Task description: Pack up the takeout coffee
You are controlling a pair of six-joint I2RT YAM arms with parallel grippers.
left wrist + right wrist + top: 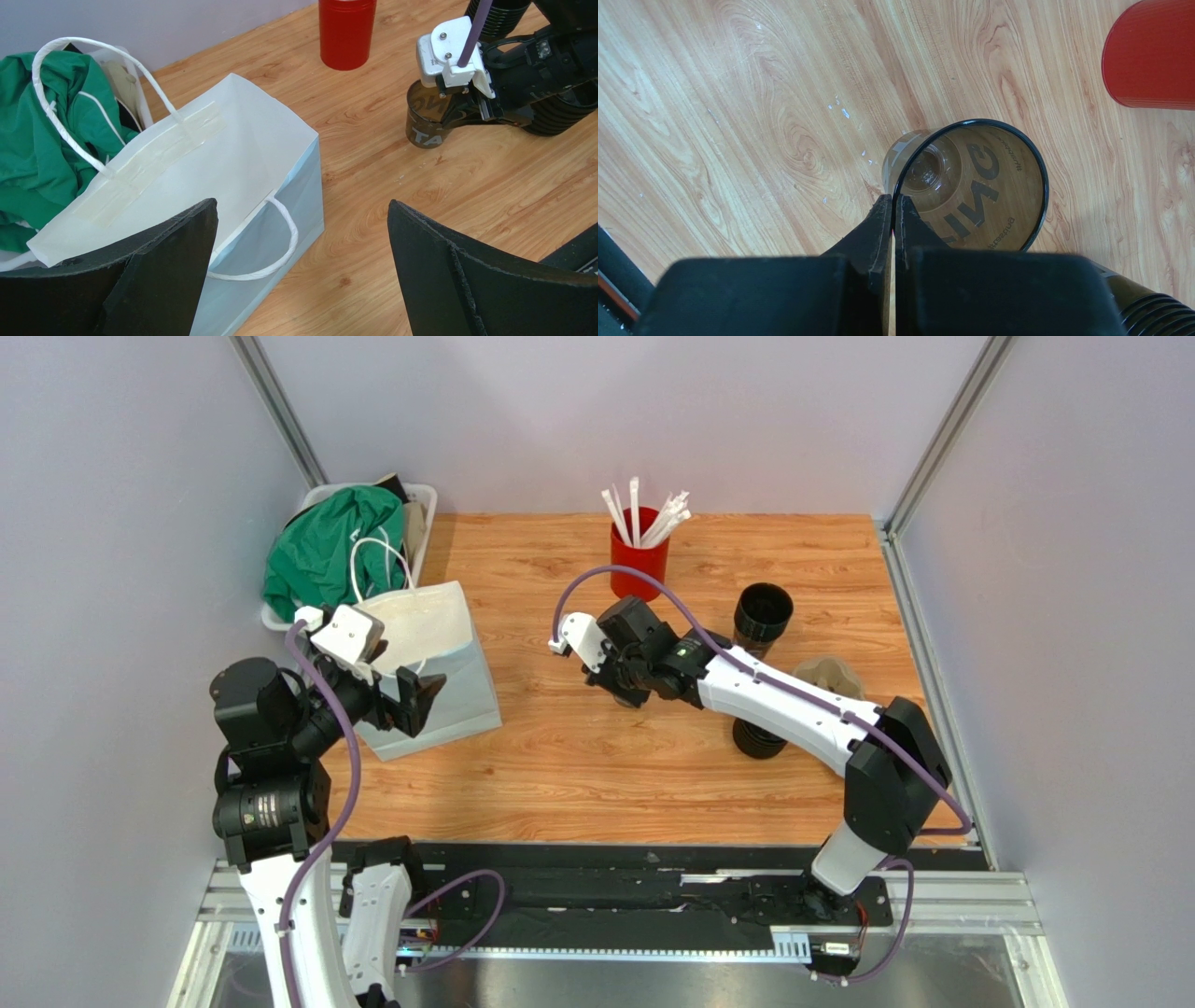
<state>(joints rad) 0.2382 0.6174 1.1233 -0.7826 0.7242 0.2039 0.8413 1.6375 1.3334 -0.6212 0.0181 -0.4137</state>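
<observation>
1. Well to the left of the red cup of straws (638,557), and nearer the bases, the left arm rises from its mount. It folds at the elbow and turns its wrist toward the white paper bag (210,161).
2. At that bag's near edge the left gripper (415,697) hangs with its two black fingers (161,273) spread wide and nothing between them. Whether a finger touches the paper cannot be told.
3. From its base far to the right of the red cup, the right arm climbs to a raised elbow. Its white forearm then stretches leftward and low across the wooden table (561,770), ending just nearer than the red cup.
4. The right gripper (893,203) points down with its fingers pressed together, pinching the thin rim of a lidless dark cup (976,189).
5. That cup is smoky, see-through and lettered. It stands upright just on the near side of the red cup, apart from it. Whether its base rests on the wood cannot be told.
6. A black takeout cup (762,616) stands to the right of the red cup and slightly nearer.
7. Another black cup (758,742) sits further toward the bases, half hidden under the right forearm.
8. A brown pulp carrier (831,676) lies further right of the red cup, beside the forearm.
9. A white basket (421,501) holding green cloth (337,546) stands far left of the red cup.
</observation>
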